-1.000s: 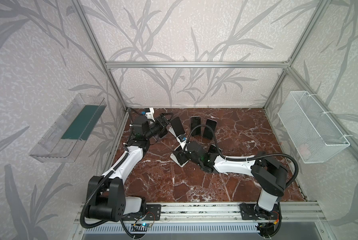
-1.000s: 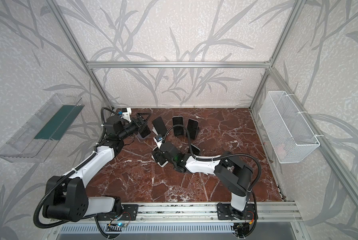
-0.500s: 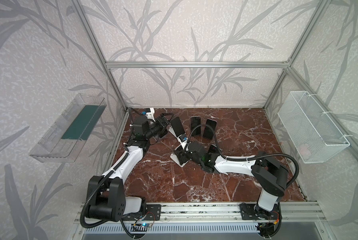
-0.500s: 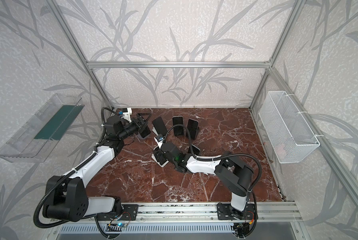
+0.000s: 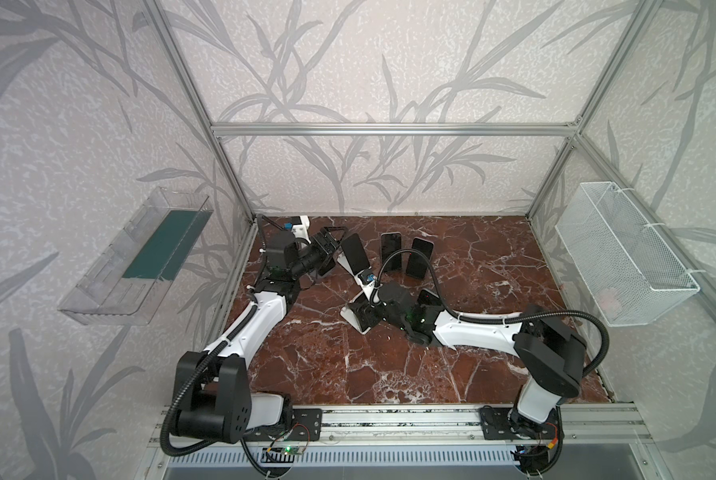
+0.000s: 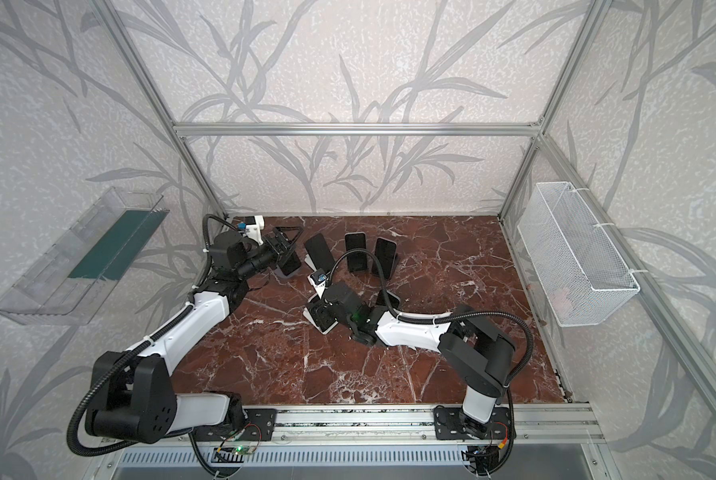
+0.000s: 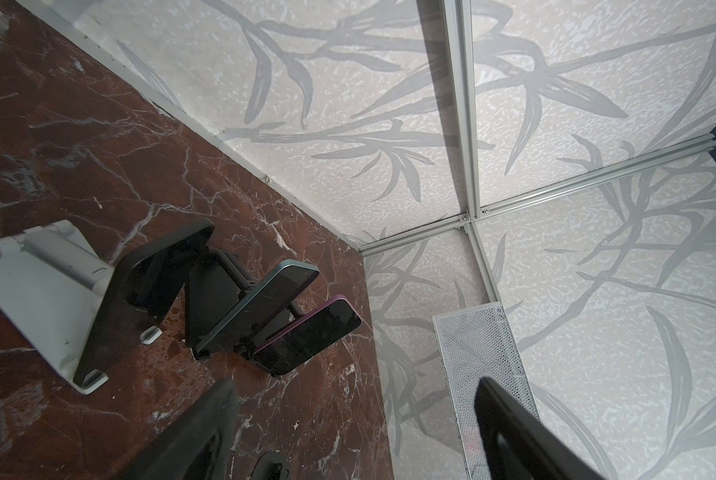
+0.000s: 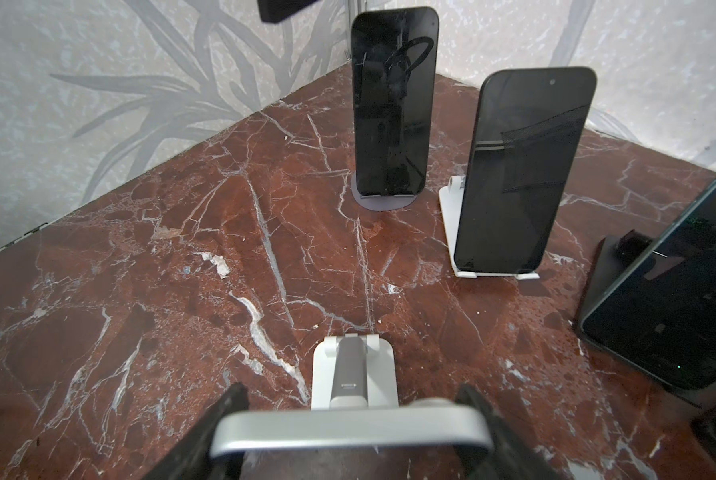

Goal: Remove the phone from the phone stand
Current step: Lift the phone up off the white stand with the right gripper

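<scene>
A silver-edged phone leans on a white phone stand left of the floor's middle, seen in both top views. My right gripper is shut on the phone, one finger against each end of its upper edge. The phone is still resting on the stand. My left gripper hangs open and empty near the back left corner, above another dark phone.
Several other dark phones stand on stands at the back: one on a white stand, two side by side, and one behind my right arm. A wire basket hangs on the right wall, a clear tray on the left.
The right gripper's fingers have drawn in against the phone's edge. Both arms have stayed almost where they were.
</scene>
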Controlling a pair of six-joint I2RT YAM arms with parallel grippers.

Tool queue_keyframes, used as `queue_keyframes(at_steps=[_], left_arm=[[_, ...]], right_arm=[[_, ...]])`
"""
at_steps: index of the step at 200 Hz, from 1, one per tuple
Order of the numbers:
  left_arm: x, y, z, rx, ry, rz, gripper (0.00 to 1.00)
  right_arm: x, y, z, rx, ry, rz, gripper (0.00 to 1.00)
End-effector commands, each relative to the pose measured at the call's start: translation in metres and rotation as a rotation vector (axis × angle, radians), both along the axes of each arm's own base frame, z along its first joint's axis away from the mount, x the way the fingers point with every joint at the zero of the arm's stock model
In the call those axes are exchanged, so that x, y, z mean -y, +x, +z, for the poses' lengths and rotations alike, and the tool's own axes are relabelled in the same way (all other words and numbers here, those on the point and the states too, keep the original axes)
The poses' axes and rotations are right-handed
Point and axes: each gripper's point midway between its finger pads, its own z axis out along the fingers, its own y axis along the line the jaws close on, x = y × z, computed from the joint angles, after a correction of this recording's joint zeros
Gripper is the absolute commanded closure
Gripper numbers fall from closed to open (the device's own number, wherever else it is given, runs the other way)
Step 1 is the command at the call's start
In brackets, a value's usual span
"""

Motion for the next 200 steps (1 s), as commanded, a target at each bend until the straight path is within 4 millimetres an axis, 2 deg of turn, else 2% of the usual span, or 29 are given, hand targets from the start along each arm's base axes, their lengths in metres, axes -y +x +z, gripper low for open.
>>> queue_keyframes(at_steps=[1, 86, 122, 200], left_arm=[[0.005, 0.0, 0.015, 0.034, -0.014, -0.025, 0.11], [0.013, -0.004, 0.017, 0.039, -0.014, -0.049, 0.11], [0.021, -0.007, 0.02, 0.045, -0.015, -0.078, 0.11], [0.036, -0.012, 0.018, 0.041, -0.016, -0.119, 0.11]], right_arm=[[0.001, -0.001, 0.041, 0.059, 0.072, 0.015, 0.44], [0.013, -0.005, 0.061, 0.087, 0.064, 0.008, 0.46], [0.02, -0.007, 0.062, 0.089, 0.045, -0.002, 0.47], [0.049, -0.009, 0.112, 0.176, 0.06, -0.069, 0.47]])
